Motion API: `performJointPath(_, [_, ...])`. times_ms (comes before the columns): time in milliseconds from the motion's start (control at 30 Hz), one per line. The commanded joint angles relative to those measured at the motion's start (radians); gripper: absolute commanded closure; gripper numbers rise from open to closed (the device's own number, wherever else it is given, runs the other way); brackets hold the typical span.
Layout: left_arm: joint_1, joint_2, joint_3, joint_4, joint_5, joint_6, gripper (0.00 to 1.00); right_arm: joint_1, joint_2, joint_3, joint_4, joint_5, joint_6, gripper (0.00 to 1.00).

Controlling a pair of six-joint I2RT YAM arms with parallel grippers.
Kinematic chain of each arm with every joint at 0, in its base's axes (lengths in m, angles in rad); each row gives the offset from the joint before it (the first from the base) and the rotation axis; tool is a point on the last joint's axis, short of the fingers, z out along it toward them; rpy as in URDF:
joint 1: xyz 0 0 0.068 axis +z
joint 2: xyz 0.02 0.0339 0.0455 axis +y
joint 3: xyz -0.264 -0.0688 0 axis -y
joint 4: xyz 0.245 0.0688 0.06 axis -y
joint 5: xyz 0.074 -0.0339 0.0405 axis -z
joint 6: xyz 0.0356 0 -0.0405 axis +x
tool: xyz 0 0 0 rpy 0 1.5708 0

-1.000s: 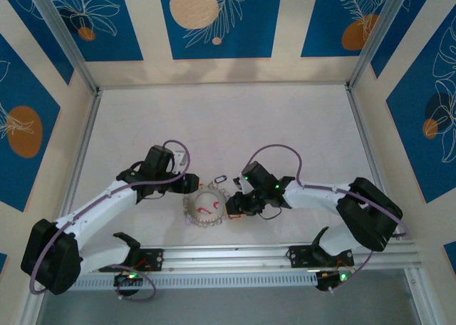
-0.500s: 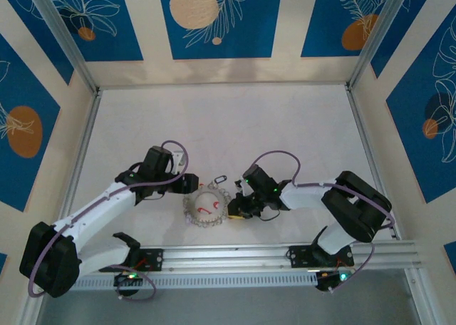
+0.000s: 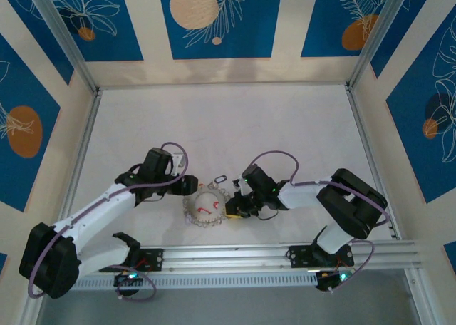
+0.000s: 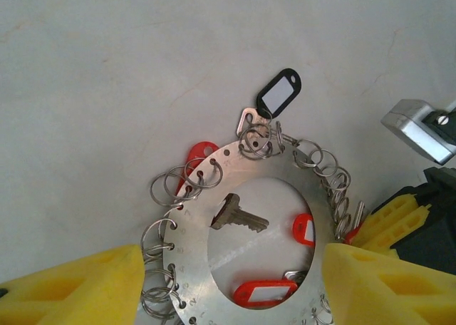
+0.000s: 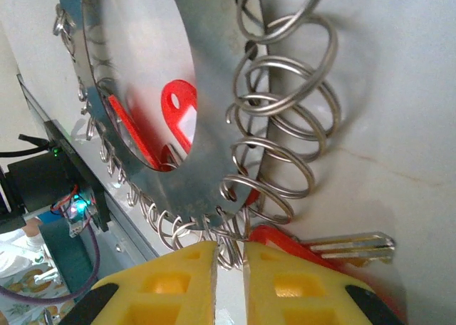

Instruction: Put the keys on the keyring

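Right gripper beside keyring rim; left gripper astride, jaws apart

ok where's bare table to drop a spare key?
Free: far half of the table up to the back wall, and right of the right arm. Crowded: keyring, black tag, left gripper and right gripper by the front rail.

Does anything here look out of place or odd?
A bare metal key lies loose inside the keyring's central opening, apparently hooked to nothing on the rim. Red tags lie in that opening too.
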Motion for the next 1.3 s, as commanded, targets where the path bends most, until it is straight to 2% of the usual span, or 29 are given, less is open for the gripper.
performJointPath(0, [-0.007,-0.012,-0.012,0.006,-0.017,-0.006,0.33,0.003,0.019,0.017,0.015,-0.025,-0.002,0.81])
performJointPath(533, [-0.007,-0.030,-0.042,0.022,-0.022,-0.012,0.33,0.021,0.038,0.036,0.018,-0.038,-0.010,0.80])
performJointPath(800, [-0.007,-0.042,-0.048,0.022,-0.028,-0.012,0.33,0.030,0.047,0.048,0.013,-0.041,-0.013,0.85])
performJointPath(1167, [-0.007,-0.062,-0.058,0.022,-0.039,-0.024,0.33,0.036,0.074,0.068,0.005,-0.054,-0.020,0.85])
performJointPath(1267, [-0.007,-0.065,-0.060,0.021,-0.041,-0.025,0.33,0.040,0.079,0.073,-0.010,-0.049,-0.020,0.88])
